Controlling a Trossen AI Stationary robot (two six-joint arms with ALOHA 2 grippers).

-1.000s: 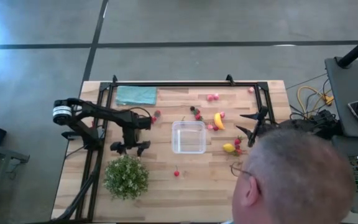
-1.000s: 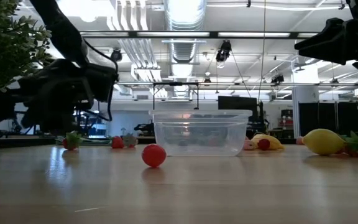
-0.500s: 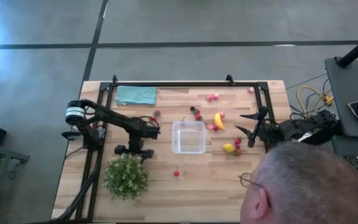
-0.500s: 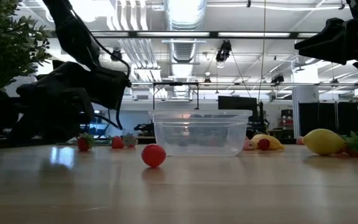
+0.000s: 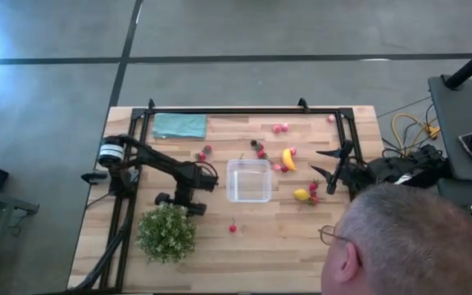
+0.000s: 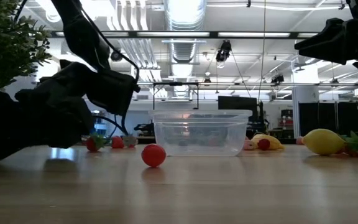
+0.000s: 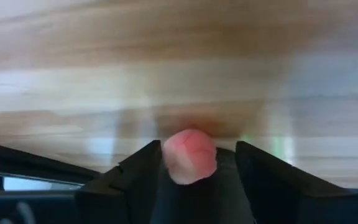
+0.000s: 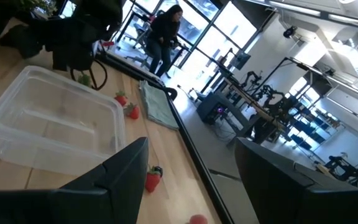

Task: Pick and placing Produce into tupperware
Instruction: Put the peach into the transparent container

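Observation:
The clear square tupperware (image 5: 248, 180) (image 6: 201, 132) stands mid-table. Produce lies scattered around it: a banana (image 5: 288, 158), a lemon (image 5: 301, 194) (image 6: 323, 141), a round red fruit (image 5: 233, 228) (image 6: 153, 155) and several strawberries. My left gripper (image 5: 179, 203) is low over the table between the tupperware and the plant, slanting down. It is open, with a pink-red fruit (image 7: 190, 155) between its fingers. My right gripper (image 5: 324, 164) (image 8: 191, 180) hangs open and level above the table's right side, holding nothing. My left gripper has the pink-red fruit between its two fingers. One finger (image 7: 145, 171) stands right at the fruit's side (image 7: 166, 158), but I cannot tell whether it touches. The other finger (image 7: 260, 168) stands a little apart from the fruit. The fruit rests on the wooden table.
A bushy green plant (image 5: 166, 232) stands just near of my left gripper. A teal cloth (image 5: 179, 124) lies at the far left. A black frame rail (image 5: 244, 111) runs along the far edge. A person's head (image 5: 408, 238) leans in over the near right corner.
My left gripper has gone toward the table's right and near edges and sunk lower, tipping further downward. It now stands close above the tabletop beside the plant. My right arm has kept still.

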